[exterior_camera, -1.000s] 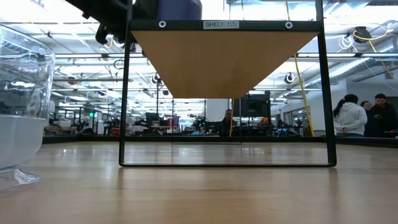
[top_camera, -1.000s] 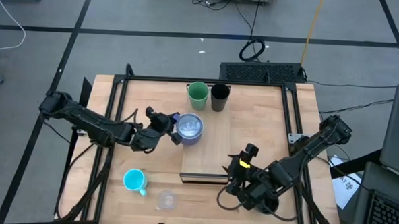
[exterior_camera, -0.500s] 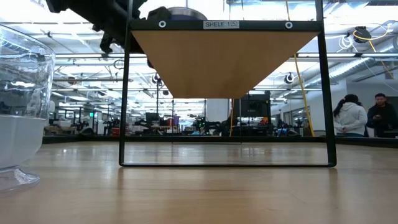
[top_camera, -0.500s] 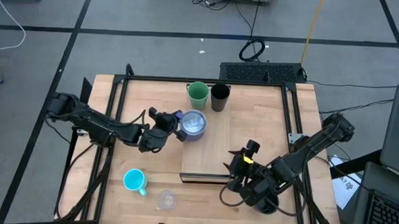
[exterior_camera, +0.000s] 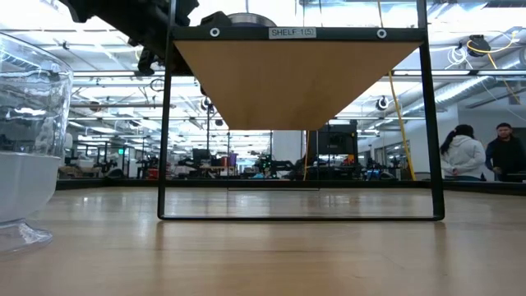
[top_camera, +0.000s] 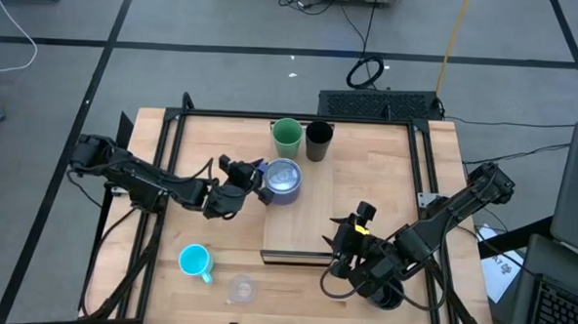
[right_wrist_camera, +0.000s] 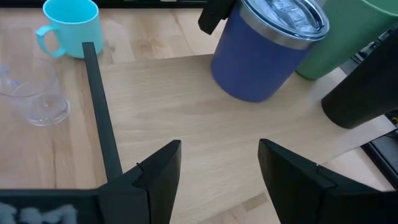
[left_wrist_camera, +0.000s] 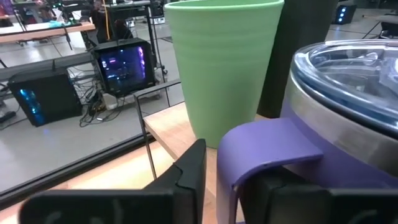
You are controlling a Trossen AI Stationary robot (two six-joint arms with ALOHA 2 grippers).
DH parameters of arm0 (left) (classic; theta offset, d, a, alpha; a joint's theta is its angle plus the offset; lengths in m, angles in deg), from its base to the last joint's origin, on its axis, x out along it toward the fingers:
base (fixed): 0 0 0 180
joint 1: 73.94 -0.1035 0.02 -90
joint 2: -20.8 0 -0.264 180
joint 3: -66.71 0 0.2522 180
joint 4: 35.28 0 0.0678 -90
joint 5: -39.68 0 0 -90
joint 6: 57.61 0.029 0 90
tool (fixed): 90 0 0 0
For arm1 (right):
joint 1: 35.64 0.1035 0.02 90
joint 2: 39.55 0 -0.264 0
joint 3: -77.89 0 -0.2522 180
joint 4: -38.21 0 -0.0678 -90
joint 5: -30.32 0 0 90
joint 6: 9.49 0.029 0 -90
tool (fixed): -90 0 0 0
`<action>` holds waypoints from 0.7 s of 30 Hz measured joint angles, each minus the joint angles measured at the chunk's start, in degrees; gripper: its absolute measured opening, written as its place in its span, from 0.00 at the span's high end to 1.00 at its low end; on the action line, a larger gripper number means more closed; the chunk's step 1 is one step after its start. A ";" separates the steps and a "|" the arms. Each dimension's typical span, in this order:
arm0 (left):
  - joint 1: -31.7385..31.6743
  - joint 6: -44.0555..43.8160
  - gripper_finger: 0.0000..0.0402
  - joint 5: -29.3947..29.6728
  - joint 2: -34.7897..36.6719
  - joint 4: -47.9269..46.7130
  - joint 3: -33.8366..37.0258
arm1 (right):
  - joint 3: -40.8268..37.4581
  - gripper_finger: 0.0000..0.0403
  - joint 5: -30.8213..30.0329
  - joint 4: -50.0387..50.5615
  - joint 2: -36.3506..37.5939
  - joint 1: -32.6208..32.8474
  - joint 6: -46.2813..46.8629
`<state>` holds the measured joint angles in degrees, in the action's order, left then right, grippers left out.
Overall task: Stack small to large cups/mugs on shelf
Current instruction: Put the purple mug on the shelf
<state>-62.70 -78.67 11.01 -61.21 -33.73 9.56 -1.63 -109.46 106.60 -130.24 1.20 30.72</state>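
The left gripper sits at the handle of the lavender-grey mug, which stands upright on the shelf with a clear lid on its steel rim; in the left wrist view the purple handle lies between the two dark fingers with a gap showing on one side, so the jaws look slackened, and whether they have any hold on the handle cannot be told. Just beyond the mug, toward the far edge of the shelf, the green cup and the slim black tumbler stand side by side, upright. The right gripper hovers near the shelf's dark front edge with its jaws spread wide and nothing between them. On the surface in front of the shelf, to the left, the cyan handled mug stands near the small clear glass, the two apart. In the low view the glass looms at the left, and people stand in the room behind.
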 joint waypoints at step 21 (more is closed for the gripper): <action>0.50 1.39 0.58 -8.85 2.25 -5.18 0.00 | 0.00 0.49 0.10 0.00 -0.01 0.00 0.66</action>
<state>-62.20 -77.28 2.16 -58.96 -38.91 9.56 -1.63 -109.36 106.60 -130.25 1.20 31.37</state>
